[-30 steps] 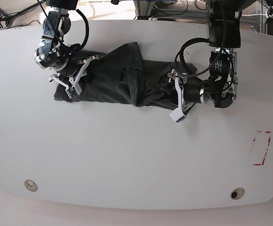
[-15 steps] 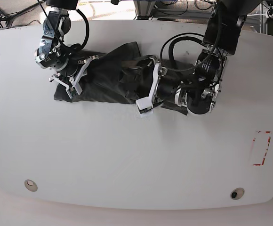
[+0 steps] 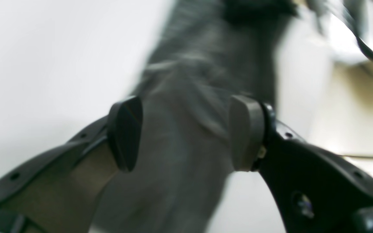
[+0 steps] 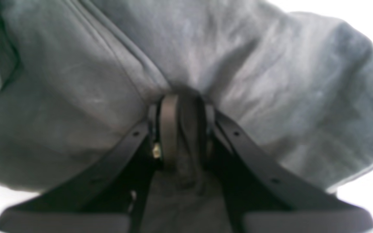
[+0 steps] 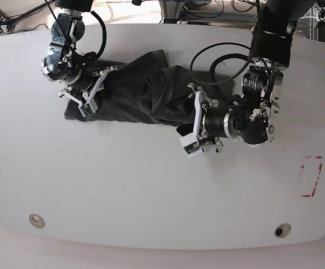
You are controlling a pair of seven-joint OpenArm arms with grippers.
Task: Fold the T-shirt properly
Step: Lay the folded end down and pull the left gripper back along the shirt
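The dark charcoal T-shirt [image 5: 134,95] lies bunched in a long strip across the far half of the white table [image 5: 151,190]. My right gripper [image 5: 89,94] is at the shirt's left end. In the right wrist view the gripper [image 4: 181,129] is shut on a fold of the shirt [image 4: 270,74]. My left gripper [image 5: 191,119] is at the front edge of the shirt's right part, with its jaws wide apart. In the blurred left wrist view the shirt fabric [image 3: 186,97] lies between the spread pads [image 3: 125,132] of the left gripper [image 3: 186,132]. The neck label is hidden.
A red rectangle outline [image 5: 311,176] is marked on the table at the right. Two small round fittings [image 5: 36,220] [image 5: 282,230] sit near the front edge. Cables and frames stand behind the table's far edge.
My left gripper swung from the shirt's right end leftward over its middle, then came back a little right and toward the front. The right gripper has stayed put, still clamped.
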